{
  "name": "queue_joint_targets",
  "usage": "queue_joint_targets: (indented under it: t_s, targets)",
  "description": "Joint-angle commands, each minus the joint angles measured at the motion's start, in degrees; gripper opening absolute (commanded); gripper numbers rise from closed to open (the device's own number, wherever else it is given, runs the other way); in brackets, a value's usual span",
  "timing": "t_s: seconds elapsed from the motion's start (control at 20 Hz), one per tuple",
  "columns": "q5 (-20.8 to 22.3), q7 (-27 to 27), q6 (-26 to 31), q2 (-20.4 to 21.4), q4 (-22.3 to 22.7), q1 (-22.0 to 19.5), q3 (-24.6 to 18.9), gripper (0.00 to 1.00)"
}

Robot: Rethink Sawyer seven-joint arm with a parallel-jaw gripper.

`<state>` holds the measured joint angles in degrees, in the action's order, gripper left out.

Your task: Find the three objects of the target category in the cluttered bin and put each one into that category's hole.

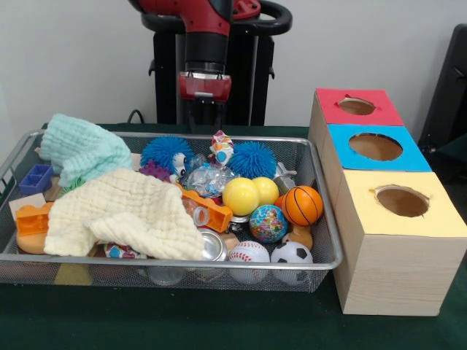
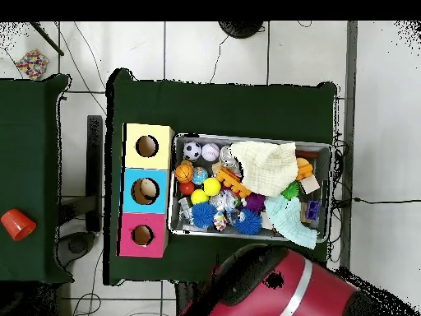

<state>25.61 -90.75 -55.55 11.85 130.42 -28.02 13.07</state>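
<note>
Front view: cluttered bin (image 1: 321, 244) (balls (image 1: 249, 195) inside)

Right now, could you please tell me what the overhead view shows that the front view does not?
Only the overhead view shows the red cup on the side table and the tiled floor. Only the front view shows the hand hanging behind the bin; it is open. Both show the wire bin of toys and cloths, and the box with yellow, blue and red holes.

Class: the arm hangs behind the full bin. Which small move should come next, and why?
Probably raise the gripper, then bring it over the exposed balls, such as the orange basketball: it hangs behind the bin's back rim holding nothing, and the balls lie uncovered nearest the boxes.
</note>
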Motion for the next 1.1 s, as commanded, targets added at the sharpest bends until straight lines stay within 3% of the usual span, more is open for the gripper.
queue_joint_targets:
  t_s: [0.05, 0.25, 0.55, 0.7, 1.1]
  targets:
    - [-6.1, -13.6, 18.2, 16.0, 1.5, -1.2, -9.9, 1.00]
    - [-6.3, -15.5, 23.0, 19.4, 2.0, -2.0, -12.1, 1.00]
    - [-8.7, -16.0, 33.8, 27.7, 4.8, -3.7, -15.9, 1.00]
    - [-9.4, -15.7, 36.2, 29.5, 4.8, -4.5, -17.5, 1.00]
    - [-13.4, -12.8, 49.4, 37.9, 5.5, -7.9, -22.6, 1.00]
